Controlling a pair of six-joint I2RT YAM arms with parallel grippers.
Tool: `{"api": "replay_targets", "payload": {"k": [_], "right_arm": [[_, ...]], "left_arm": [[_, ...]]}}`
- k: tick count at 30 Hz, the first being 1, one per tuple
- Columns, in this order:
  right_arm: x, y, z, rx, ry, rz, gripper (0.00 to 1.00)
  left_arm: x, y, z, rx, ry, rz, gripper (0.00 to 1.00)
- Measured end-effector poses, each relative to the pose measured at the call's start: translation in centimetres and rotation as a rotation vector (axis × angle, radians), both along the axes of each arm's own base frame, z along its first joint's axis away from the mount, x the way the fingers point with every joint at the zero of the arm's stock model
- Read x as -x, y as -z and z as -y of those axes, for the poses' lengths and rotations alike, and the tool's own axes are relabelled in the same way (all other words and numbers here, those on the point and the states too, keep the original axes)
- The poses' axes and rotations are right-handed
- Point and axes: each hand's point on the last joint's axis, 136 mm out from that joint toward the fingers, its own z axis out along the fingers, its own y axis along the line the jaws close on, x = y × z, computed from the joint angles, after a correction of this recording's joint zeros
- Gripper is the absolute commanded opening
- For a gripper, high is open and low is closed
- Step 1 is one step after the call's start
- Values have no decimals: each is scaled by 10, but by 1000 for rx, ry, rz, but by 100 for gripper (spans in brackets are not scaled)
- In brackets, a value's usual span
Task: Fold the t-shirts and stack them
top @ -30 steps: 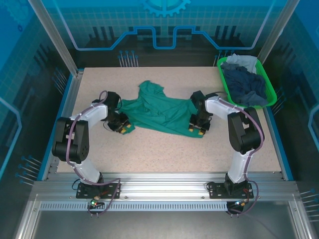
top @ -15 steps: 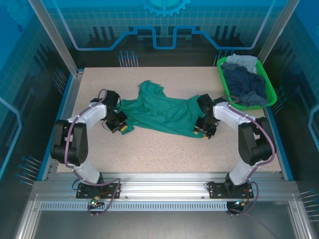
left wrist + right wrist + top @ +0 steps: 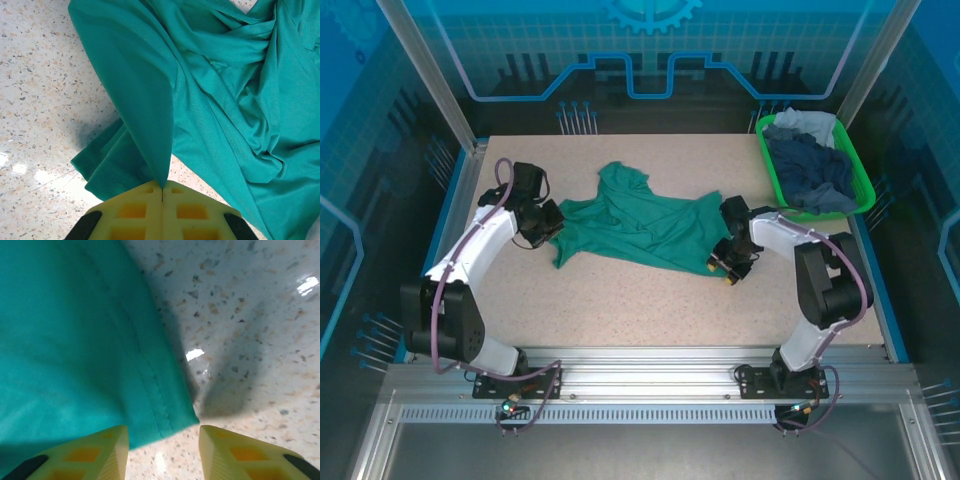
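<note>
A teal-green t-shirt (image 3: 640, 225) lies crumpled across the middle of the table. My left gripper (image 3: 548, 222) is at its left edge, shut on a pinched fold of the shirt (image 3: 150, 125), which hangs down from the raised yellow fingertips (image 3: 135, 205). My right gripper (image 3: 725, 268) is at the shirt's lower right corner, open, with the hemmed corner (image 3: 170, 415) lying between its yellow fingers (image 3: 107, 447). Navy and pale grey-blue shirts (image 3: 810, 165) are piled in the green basket.
The bright green plastic basket (image 3: 775, 180) stands at the table's back right corner. The speckled tabletop (image 3: 620, 300) stretches bare in front of the shirt. Blue enclosure walls and metal posts surround the table.
My left gripper has moved back and to the left, pulling the shirt's left edge with it. My right gripper has shifted slightly toward the shirt's lower right corner.
</note>
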Motion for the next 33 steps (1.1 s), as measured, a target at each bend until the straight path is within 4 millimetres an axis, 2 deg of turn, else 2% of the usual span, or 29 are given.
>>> {"api": "replay_targets", "payload": {"k": [4,6,7,11,14,18,27,30,32,33], "right_arm": [[-1,4,0,9,17,-32,13],[-12,-1,0,15,12,-7,2],[-20,-6,0,24,5,16,0],[-48,-32,4,69,-36,115,0],[-53,-51,8,95,-75,162,0],[-42,-68,16,125,-123,167,0],[4,-100,36,156,-203,164,0],[8,-100,39,158,-214,152,0],[5,-93,39,159,-217,126,0],[0,-88,39,163,-219,104,4]], "left_arm": [[0,-5,-2,-10,-6,9,0],[-2,-13,-3,-13,-8,26,0],[-3,-18,-3,-12,-10,39,0],[-4,-38,-3,-1,-27,92,0],[4,-51,-4,7,-38,119,0],[24,-65,-6,25,-64,146,0],[93,-74,-10,84,-142,157,0],[104,-69,-11,94,-163,149,0],[105,-59,-11,93,-170,124,0],[105,-51,-11,92,-177,102,0]]}}
